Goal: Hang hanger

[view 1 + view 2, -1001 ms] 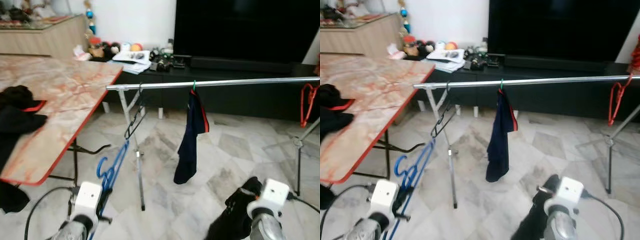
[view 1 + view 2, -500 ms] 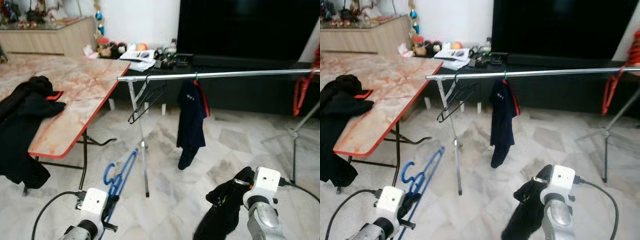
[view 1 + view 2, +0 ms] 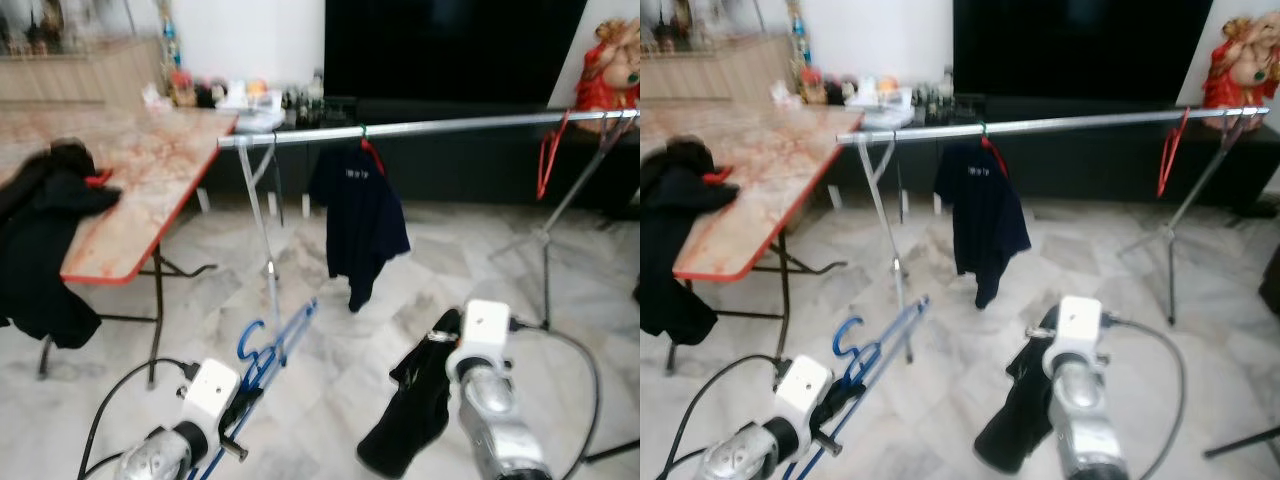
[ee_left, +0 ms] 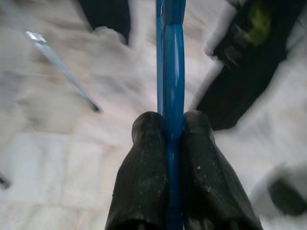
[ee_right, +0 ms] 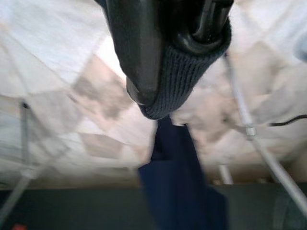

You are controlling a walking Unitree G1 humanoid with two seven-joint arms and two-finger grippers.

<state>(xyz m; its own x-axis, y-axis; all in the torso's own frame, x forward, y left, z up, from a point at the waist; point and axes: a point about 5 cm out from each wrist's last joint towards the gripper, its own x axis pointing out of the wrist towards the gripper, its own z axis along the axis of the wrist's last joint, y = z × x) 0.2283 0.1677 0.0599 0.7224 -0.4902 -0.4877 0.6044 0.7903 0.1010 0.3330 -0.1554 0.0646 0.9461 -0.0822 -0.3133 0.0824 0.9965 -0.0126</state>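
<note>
Left gripper clamped tight on blue hanger, low at 7 o'clock; right gripper pinches dark garment. Rail at 12, well apart. Risk: hook twists, misses rail; garment drags, snags the stand.

Small pale print on the hanging navy shirt, too blurred to read

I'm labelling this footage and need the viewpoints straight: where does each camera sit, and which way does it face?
Left eye, right eye: on the head, looking forward and down at the clothes rail, the navy shirt and both silver arms.
Left wrist: along the left gripper, clamped on the blue hanger, over the marble floor.
Right wrist: along the right gripper, wrapped in the black garment.
Shared: the right wrist view also shows the navy shirt.
</note>
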